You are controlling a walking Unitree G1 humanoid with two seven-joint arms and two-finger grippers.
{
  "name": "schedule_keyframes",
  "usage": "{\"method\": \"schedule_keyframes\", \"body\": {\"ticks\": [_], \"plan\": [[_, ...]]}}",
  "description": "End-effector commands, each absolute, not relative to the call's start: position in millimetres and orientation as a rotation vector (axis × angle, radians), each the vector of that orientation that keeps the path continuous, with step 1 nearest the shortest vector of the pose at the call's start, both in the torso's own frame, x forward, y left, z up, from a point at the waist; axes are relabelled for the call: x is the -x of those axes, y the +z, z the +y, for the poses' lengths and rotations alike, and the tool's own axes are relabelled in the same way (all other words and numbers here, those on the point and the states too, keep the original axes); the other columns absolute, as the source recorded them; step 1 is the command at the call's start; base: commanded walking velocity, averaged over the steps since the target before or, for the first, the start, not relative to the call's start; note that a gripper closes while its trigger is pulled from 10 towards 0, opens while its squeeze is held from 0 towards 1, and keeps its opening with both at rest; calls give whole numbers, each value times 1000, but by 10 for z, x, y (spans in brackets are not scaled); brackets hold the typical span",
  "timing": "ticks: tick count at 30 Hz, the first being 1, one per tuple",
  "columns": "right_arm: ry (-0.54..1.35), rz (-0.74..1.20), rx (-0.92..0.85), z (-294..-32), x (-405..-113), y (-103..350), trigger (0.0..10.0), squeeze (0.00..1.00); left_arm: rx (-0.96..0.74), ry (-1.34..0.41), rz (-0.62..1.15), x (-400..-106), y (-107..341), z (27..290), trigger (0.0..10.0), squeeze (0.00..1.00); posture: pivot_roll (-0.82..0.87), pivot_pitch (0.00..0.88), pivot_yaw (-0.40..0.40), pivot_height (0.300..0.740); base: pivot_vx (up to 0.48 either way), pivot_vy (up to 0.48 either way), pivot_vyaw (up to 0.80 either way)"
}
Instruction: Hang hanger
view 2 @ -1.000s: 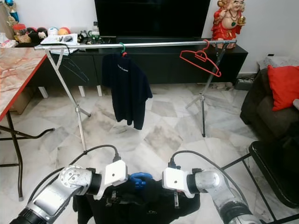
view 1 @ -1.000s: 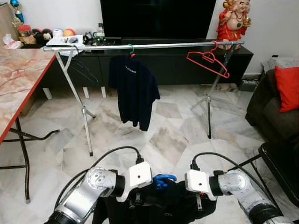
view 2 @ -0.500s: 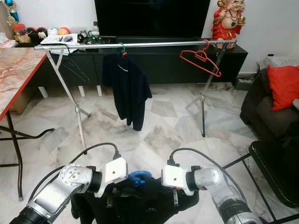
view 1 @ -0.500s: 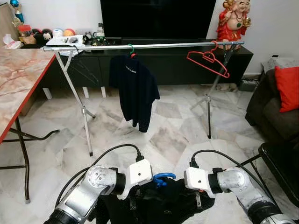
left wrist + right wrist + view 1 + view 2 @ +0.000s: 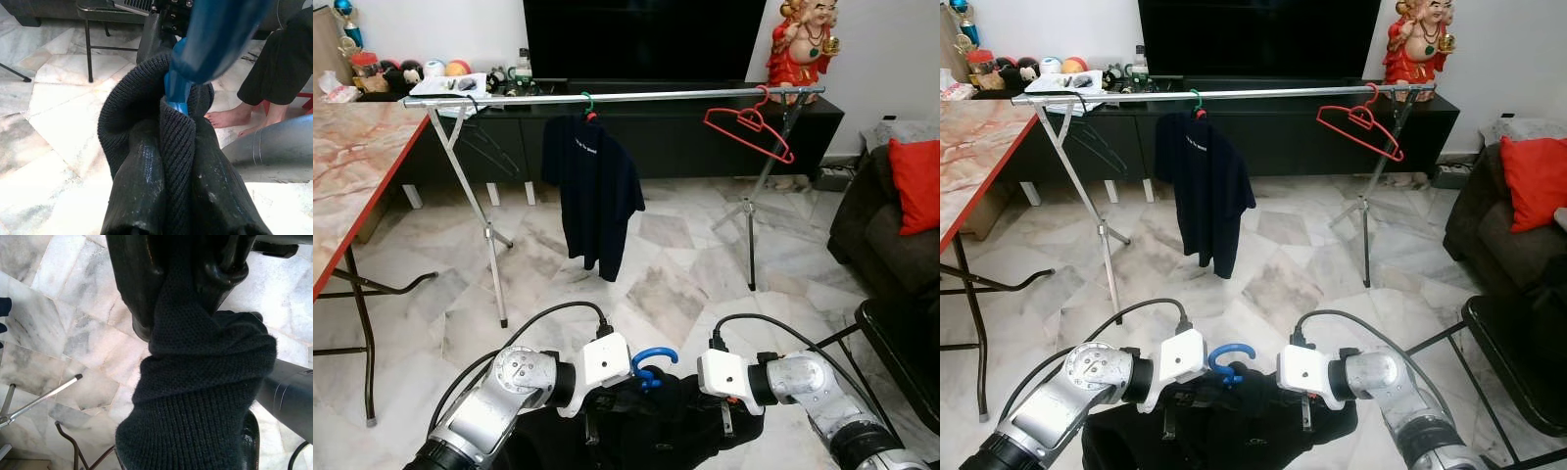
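A blue hanger, its hook (image 5: 649, 360) standing up between my two wrists, carries a black knitted garment (image 5: 651, 423) low in front of me. My left gripper (image 5: 178, 196) is shut on the garment's ribbed collar, right at the blue hanger neck (image 5: 177, 90). My right gripper (image 5: 183, 279) is shut on another fold of the same knit. In the eye views the cloth hides both pairs of fingers. Ahead stands the metal clothes rail (image 5: 607, 97), with a dark t-shirt (image 5: 597, 196) hung near its middle and a red hanger (image 5: 749, 127) towards its right end.
A marble-topped table (image 5: 352, 166) with a red edge runs along the left. A dark sofa with a red cushion (image 5: 915, 181) and a black frame (image 5: 901, 343) are on the right. A low black TV cabinet (image 5: 685, 132) stands behind the rail. A person's bare feet (image 5: 230, 117) stand close by.
The blue hook has risen a little between my wrists and now stands clear above the black garment. The hanging t-shirt has swung slightly.
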State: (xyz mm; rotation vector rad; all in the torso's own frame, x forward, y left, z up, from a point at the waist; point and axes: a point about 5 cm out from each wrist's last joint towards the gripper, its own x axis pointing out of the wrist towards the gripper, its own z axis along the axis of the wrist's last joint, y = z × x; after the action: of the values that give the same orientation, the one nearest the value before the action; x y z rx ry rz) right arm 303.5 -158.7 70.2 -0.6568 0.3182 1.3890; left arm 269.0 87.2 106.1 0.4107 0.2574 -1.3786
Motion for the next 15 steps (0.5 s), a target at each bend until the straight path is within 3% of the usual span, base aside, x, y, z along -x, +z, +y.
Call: {"method": "schedule_keyframes", "body": {"ticks": [1, 3, 4, 5, 6, 7, 8, 9, 15], "plan": [[1295, 168, 619, -1538, -3209, 971, 0, 0, -395, -1441, 266, -2607, 1025, 767, 0, 0, 77, 44, -50, 740, 0, 0, 0], [1294, 169, 619, -1539, -3209, 970, 0, 0, -395, -1443, 266, -2604, 1024, 768, 0, 0, 75, 42, -48, 740, 0, 0, 0], [1289, 170, 623, -1543, -3211, 970, 3529, 0, -395, -1447, 266, -2600, 1023, 767, 0, 0, 75, 42, -48, 740, 0, 0, 0], [1285, 171, 626, -1546, -3214, 971, 3529, 0, -395, -1448, 266, -2599, 1024, 767, 0, 0, 75, 42, -48, 740, 0, 0, 0], [1290, 179, 626, -1551, -3212, 965, 10000, 275, -395, -1449, 266, -2599, 1024, 766, 0, 0, 75, 42, -48, 740, 0, 0, 0], [1296, 190, 626, -1556, -3208, 957, 10000, 275, -395, -1450, 266, -2597, 1023, 765, 0, 0, 76, 39, -48, 740, 0, 0, 0], [1299, 193, 625, -1559, -3205, 954, 10000, 682, -395, -1450, 266, -2597, 1023, 765, 0, 0, 76, 39, -48, 740, 0, 0, 0], [1299, 201, 621, -1564, -3203, 947, 10000, 1000, -395, -1450, 266, -2596, 1023, 765, 0, 0, 77, 37, -47, 740, 0, 0, 0], [1347, 242, 615, -1580, -3159, 903, 10000, 1000, -421, -1437, 271, -2617, 1006, 786, 0, 0, 77, 31, -47, 740, 0, 0, 0]]}}
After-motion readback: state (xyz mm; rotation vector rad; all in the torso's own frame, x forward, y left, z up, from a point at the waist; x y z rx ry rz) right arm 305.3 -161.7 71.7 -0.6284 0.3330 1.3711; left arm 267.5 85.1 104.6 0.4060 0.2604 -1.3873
